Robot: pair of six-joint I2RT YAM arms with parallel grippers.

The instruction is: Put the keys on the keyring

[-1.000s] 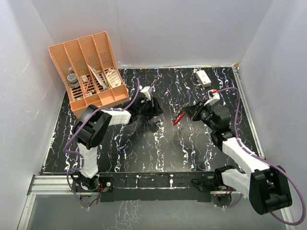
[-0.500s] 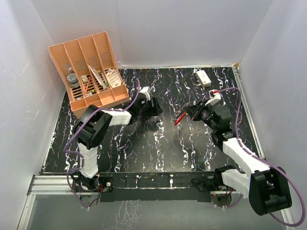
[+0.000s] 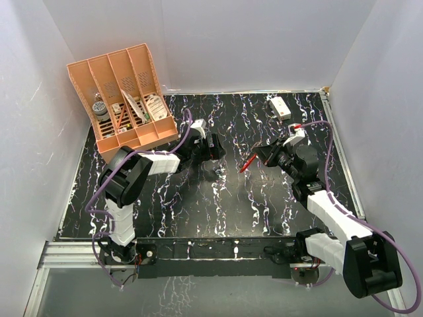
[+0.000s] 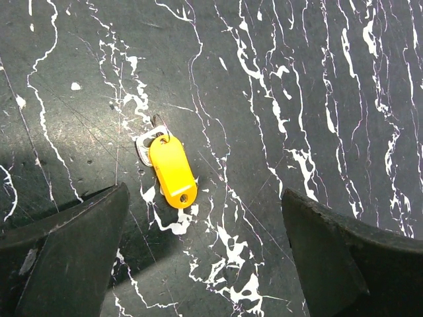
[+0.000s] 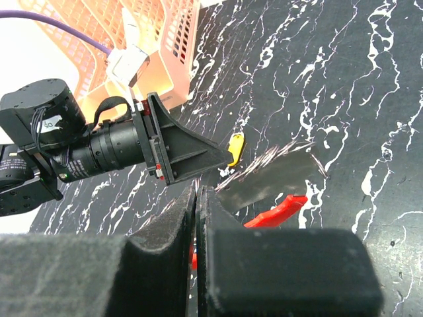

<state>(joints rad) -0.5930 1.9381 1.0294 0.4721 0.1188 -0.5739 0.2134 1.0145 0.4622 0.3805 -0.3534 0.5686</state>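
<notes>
Bench scene, viewed from the near side of the room. The counter (image 3: 198, 211) is a black slab veined with white in the manner of marble, closed in by plain white walls (image 3: 251, 39) at left, back and right. A bare metal rail (image 3: 66, 251) runs along its near edge, where the arm bases are bolted.

Counted:
- two black-and-white arms, left (image 3: 125, 178) and right (image 3: 330, 211), each trailing one purple cable (image 5: 66, 28)
- one peach-orange plastic organiser (image 3: 135, 137) of four slots, standing tilted in the far left corner
- one small white rectangular box (image 3: 279, 105) near the far right corner
- one small silvery metal key with a yellow oval tag (image 4: 172, 172)
- one thin red curved keyring band (image 3: 247, 163)

The left hand (image 3: 210, 148) hangs over the middle of the counter with its two fingers (image 4: 66, 257) spread fully wide, grasping nothing. The key lies flat on the counter beneath it, between the fingers in the wrist view and touching neither.

The right hand (image 5: 197, 205), well to the right, has its jaws pressed together on the red band, whose free end points toward the left hand. A flat grey metallic strip (image 5: 271, 178) shows just beside the band, too blurred to identify.

The slots hold a grey round item (image 3: 100, 107), a few slim stick-like items (image 3: 132, 105) and a white printed tag (image 3: 156, 105), its print too small to read
</notes>
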